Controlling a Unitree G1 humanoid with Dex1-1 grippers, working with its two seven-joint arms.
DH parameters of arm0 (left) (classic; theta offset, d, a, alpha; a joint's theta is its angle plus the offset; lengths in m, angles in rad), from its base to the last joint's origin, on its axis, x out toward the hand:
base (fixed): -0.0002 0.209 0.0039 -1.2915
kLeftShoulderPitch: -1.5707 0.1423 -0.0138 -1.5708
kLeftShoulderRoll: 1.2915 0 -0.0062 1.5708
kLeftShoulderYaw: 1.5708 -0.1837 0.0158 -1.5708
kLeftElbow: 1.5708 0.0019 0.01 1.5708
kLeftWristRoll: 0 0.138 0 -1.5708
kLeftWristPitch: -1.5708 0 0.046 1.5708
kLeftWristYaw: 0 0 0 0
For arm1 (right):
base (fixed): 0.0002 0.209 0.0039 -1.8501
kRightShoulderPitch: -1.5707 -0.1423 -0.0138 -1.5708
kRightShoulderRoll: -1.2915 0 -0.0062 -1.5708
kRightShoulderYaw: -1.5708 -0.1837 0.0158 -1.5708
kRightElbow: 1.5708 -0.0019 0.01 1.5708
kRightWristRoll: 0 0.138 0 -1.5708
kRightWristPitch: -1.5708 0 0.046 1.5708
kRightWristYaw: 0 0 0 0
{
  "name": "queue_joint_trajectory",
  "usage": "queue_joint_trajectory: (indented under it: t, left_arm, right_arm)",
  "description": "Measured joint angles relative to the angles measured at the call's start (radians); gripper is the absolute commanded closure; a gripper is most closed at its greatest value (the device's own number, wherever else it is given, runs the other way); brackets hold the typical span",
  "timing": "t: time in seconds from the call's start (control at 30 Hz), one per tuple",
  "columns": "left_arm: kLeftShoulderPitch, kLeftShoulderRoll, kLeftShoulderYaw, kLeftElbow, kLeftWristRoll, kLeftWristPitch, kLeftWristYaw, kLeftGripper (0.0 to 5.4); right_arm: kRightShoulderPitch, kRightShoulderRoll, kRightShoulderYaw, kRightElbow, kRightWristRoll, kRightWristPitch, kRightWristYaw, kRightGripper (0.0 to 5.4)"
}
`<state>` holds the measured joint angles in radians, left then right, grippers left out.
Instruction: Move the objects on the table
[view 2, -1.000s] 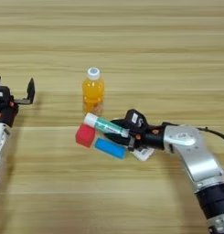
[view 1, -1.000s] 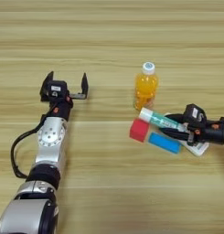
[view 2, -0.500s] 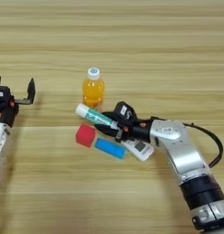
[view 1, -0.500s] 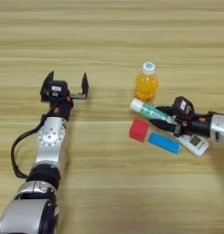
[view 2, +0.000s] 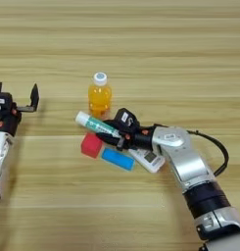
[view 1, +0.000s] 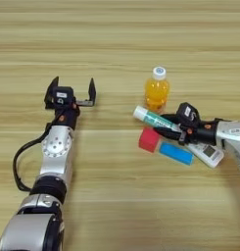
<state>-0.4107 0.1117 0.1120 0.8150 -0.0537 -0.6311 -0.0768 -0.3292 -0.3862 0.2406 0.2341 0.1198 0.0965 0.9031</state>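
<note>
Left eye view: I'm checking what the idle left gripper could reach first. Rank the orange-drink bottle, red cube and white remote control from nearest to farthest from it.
From the left gripper, parked open at table left:
1. orange-drink bottle, to its right, level with it.
2. red cube, right and nearer the robot; close to the bottle's distance.
3. white remote control, far right, under the right gripper.

We note two arms of silver-grey rounded housings with black joint bands. Left gripper [view 1: 71, 91]: two black fingers on a black block with a small white mark and orange spots. Right gripper [view 2: 110, 133]: black, orange spots too. A black cable loops beside each forearm.
</note>
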Motion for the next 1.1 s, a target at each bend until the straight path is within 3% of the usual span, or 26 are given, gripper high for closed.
queue_joint_trajectory:
  t: [0.1, 0.13, 1.1]
  left_arm:
    - [0.0, -0.001, 0.0, -0.002, 0.005, 0.0, 0.0, 0.0]
    - [0.0, -0.001, 0.0, -0.002, 0.005, 0.0, 0.0, 0.0]
    - [0.0, -0.003, 0.001, -0.002, 0.007, 0.0, 0.004, 0.0]
  right_arm:
    - [-0.01, 0.002, -0.001, 0.015, 0.0, -0.001, 0.0, 3.74]
    - [-0.014, 0.003, -0.002, 0.021, 0.0, -0.001, 0.0, 3.45]
    - [-0.019, -0.001, -0.017, -0.005, 0.01, -0.009, 0.023, 0.45]
